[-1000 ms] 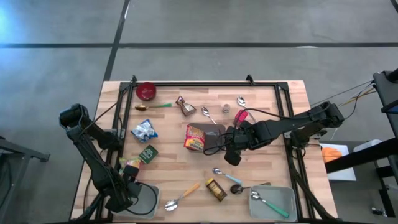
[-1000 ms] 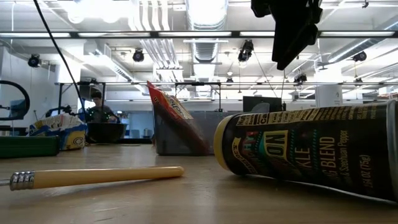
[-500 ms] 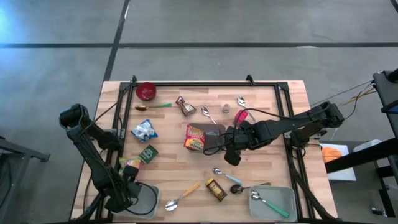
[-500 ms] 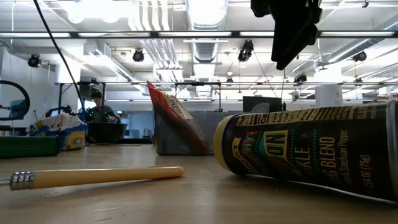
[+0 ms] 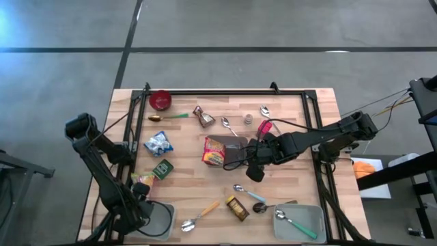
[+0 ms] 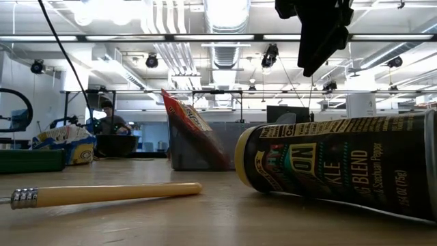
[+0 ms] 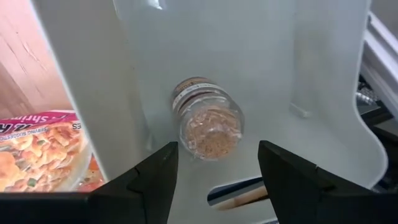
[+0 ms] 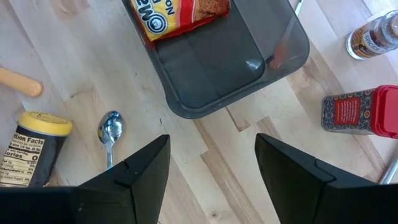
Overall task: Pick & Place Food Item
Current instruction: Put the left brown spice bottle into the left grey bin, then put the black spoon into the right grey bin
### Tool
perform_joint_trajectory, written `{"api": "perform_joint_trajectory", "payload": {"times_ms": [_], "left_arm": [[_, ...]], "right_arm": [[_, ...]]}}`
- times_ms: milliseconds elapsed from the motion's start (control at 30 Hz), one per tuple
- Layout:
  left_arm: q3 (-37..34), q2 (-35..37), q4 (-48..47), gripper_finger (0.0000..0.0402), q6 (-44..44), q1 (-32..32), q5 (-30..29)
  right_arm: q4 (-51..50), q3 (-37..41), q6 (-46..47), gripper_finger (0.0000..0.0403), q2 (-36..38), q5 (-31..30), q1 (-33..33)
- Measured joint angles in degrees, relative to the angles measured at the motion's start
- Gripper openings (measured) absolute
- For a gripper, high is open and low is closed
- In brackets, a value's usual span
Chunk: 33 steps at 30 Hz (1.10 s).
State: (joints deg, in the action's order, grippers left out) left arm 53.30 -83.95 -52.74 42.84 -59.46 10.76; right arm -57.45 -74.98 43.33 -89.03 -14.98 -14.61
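A small glass jar of brown granules (image 7: 208,121) lies on its side on the floor of the white bin (image 7: 249,50) at the table's near left corner (image 5: 162,219). My left gripper (image 7: 217,158) hangs open above it, pointing down, one finger on either side and clear of the jar. My right gripper (image 8: 211,149) stands open over the table's middle (image 5: 254,171), above the near edge of a dark tray (image 8: 217,81). A red and yellow noodle packet (image 8: 180,15) leans in that tray's left end (image 5: 214,151).
A pink noodle packet lies beside the white bin. A yellow-lidded jar (image 8: 34,149), a spoon (image 8: 111,134), a red spice tin (image 8: 360,112) and a small bottle (image 8: 373,37) lie around the dark tray. A grey bin (image 5: 300,222) holds a green-handled spoon at the near right.
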Motion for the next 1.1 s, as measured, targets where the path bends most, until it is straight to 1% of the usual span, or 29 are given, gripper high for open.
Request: {"api": "perform_joint_trajectory", "payload": {"times_ms": [367,567,833,1100], "left_arm": [[0.00,5.78,0.03,0.0226,1.13,0.04,0.37],[0.02,9.56,0.05,0.0226,3.37,1.48,0.34],[0.04,14.01,0.63,0.0226,6.30,6.22,-1.08],[0.04,17.54,4.87,0.0226,3.99,12.91,-6.22]], "right_arm": [[0.37,0.00,0.00,0.0233,0.00,0.02,0.01],[1.09,0.00,0.00,0.0233,0.00,0.02,0.00],[1.16,0.00,0.00,0.0233,0.00,0.02,0.00],[1.29,0.00,0.00,0.0233,0.00,0.00,0.00]]}}
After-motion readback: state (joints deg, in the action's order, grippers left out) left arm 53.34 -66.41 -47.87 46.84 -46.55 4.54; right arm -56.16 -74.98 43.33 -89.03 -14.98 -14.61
